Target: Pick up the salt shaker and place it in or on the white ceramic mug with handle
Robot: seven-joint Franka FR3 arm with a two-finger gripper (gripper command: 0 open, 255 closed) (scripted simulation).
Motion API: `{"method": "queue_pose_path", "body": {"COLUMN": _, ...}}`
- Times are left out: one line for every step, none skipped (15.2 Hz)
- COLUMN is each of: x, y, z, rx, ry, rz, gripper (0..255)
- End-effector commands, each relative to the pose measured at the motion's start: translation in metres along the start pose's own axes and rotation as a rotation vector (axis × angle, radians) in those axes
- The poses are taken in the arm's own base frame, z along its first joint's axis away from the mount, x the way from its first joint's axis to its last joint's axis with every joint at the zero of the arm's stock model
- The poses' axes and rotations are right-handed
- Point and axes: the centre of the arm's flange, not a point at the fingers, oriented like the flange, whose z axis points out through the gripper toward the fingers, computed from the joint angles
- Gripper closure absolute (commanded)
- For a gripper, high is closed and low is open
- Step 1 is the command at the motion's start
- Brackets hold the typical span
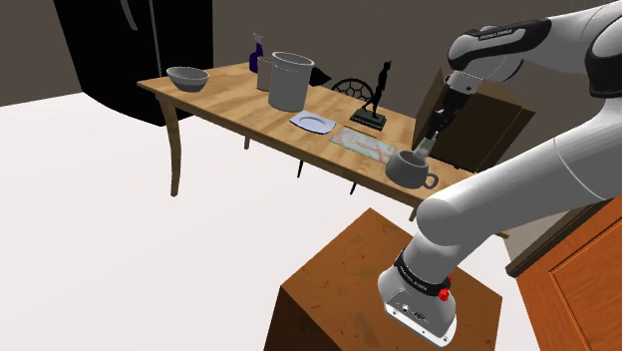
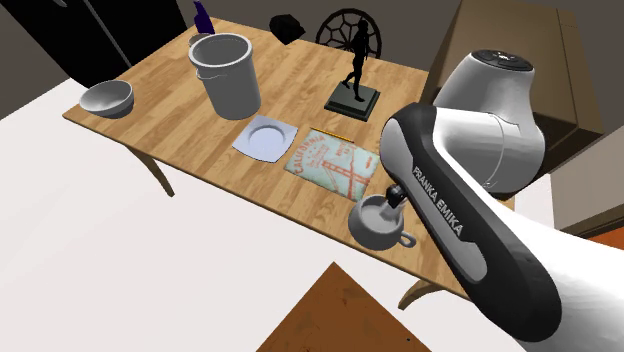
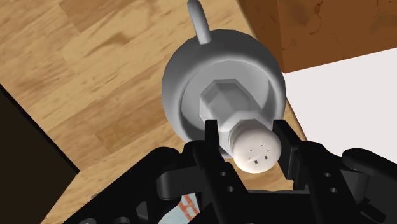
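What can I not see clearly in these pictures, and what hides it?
- Lower end of the salt shaker: wrist view, hidden by its own body; whether it touches the mug is unclear.
- gripper: second exterior view, mostly behind the arm.
- blue bottle: second exterior view, cut by the top edge, hidden below by the bucket.
- Print on the flat sheet: too small to read.

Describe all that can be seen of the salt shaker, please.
The shaker is plain grey, with a six-sided body and a rounded, paler cap pierced by small holes. Its cap points up towards the hand. The gripper is shut on it: one black finger presses on each side, just under the cap. Its lower end hangs at the mouth of the grey mug; whether it touches the mug cannot be told.
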Motion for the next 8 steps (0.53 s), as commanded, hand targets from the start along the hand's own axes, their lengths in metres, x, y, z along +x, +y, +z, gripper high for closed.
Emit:
{"method": "queue_pose_path", "body": {"x": -0.0013, "y": 0.0010, "z": 0.0113, "rx": 0.000, "ry": 0.001, "rz": 0.000, "gripper": 255}}
{"method": "queue_pose_path", "body": {"x": -0.0013, "y": 0.0016, "z": 0.0189, "rx": 0.000, "ry": 0.001, "rz": 0.000, "gripper": 255}}
{"method": "queue_pose_path", "body": {"x": -0.0014, "y": 0.0015, "z": 0.0189, "rx": 0.000, "ry": 0.001, "rz": 0.000, "gripper": 255}}
{"method": "queue_pose_path", "body": {"x": -0.0014, "y": 0.0016, "z": 0.0189, "rx": 0.000, "ry": 0.001, "rz": 0.000, "gripper": 255}}
{"method": "queue_pose_path", "body": {"x": -0.0014, "y": 0.0016, "z": 0.0189, "rx": 0.000, "ry": 0.001, "rz": 0.000, "gripper": 255}}
{"method": "queue_pose_path", "body": {"x": -0.0013, "y": 0.0016, "z": 0.0189, "rx": 0.000, "ry": 0.001, "rz": 0.000, "gripper": 255}}
{"method": "queue_pose_path", "body": {"x": -0.0013, "y": 0.0016, "z": 0.0189, "rx": 0.000, "ry": 0.001, "rz": 0.000, "gripper": 255}}
{"method": "queue_pose_path", "body": {"x": -0.0013, "y": 0.0016, "z": 0.0189, "rx": 0.000, "ry": 0.001, "rz": 0.000, "gripper": 255}}
